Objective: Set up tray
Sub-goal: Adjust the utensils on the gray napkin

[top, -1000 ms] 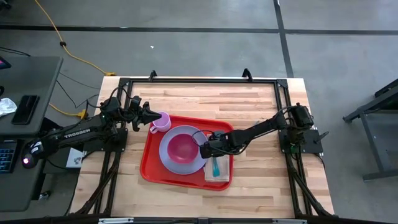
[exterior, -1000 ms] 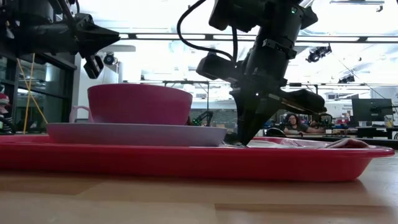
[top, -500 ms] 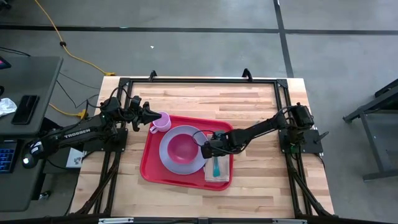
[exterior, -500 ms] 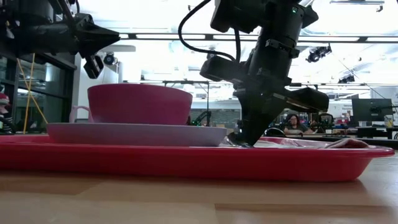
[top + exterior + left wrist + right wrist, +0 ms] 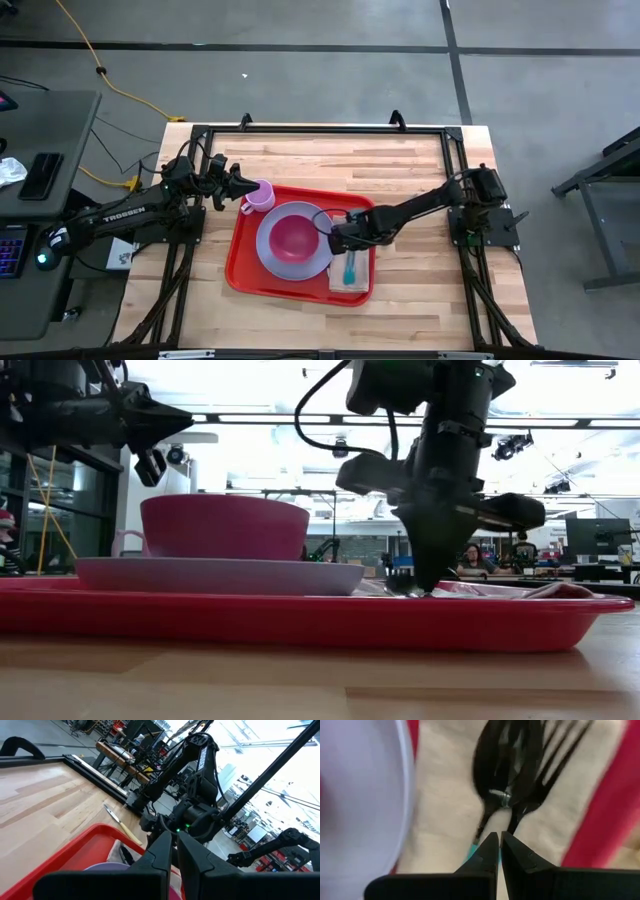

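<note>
From above, the big flat red plastic tray (image 5: 240, 268) is lying in the middle of the wooden table (image 5: 420, 300). A round lavender plate (image 5: 268, 250) is sitting on it, with a pink bowl (image 5: 293, 237) on top. A small lavender cup (image 5: 260, 195) is standing at the tray's far left corner. The left gripper (image 5: 243, 188) is sitting just beside the cup; it is not gripping the cup. The right gripper (image 5: 338, 238) is hanging over a beige napkin (image 5: 360, 283) with a teal handle (image 5: 349, 268) on it.

From table height, the tray (image 5: 300, 622) is filling the width, and its rim is hiding most of the napkin. The right gripper (image 5: 430, 586) is pointing down.

From the left wrist, the left gripper's fingers (image 5: 192, 855) are standing a little apart, and the cup is hidden.

From the right wrist, the right gripper (image 5: 499, 845) is squeezed tight on nothing, above a blurry black spoon (image 5: 502, 767) and fork (image 5: 555, 762).
</note>
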